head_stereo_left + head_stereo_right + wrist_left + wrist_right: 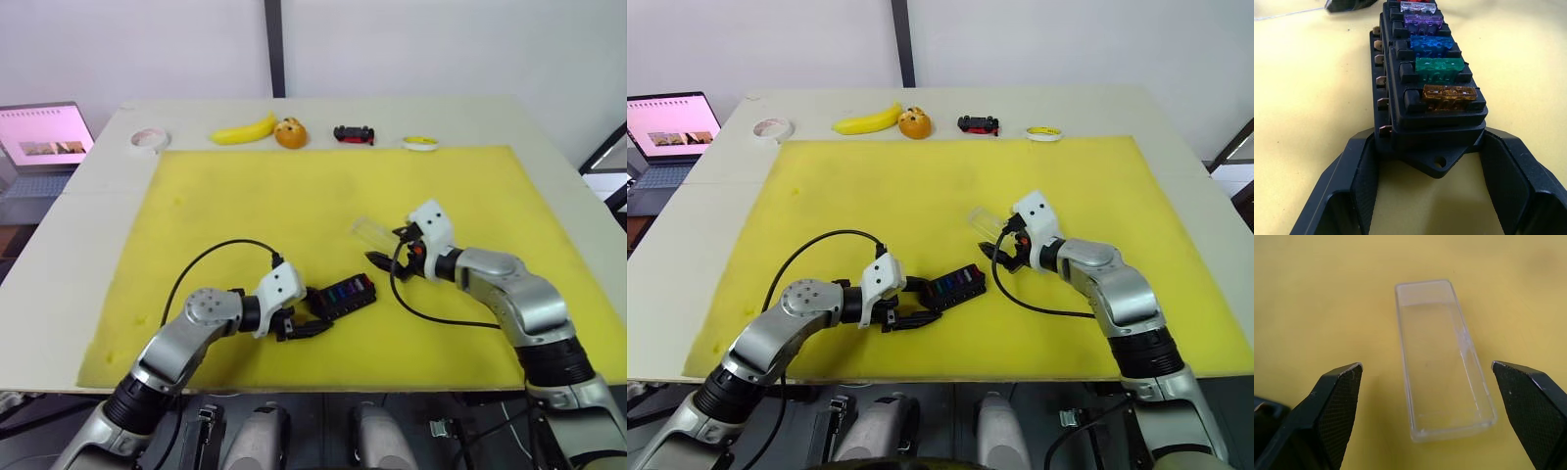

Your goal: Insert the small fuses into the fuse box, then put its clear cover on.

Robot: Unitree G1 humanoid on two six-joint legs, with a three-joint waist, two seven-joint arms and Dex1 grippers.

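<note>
A: Where are you now?
B: Your left gripper is closed, gripping the fuse box end; the small fuses look seated.
A: Next?
B: Your right gripper, released, brackets the clear cover on the yellow mat; close on it

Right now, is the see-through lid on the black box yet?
Not yet. The clear cover lies on the yellow mat, apart from the fuse box, whose coloured fuses sit uncovered.
</note>
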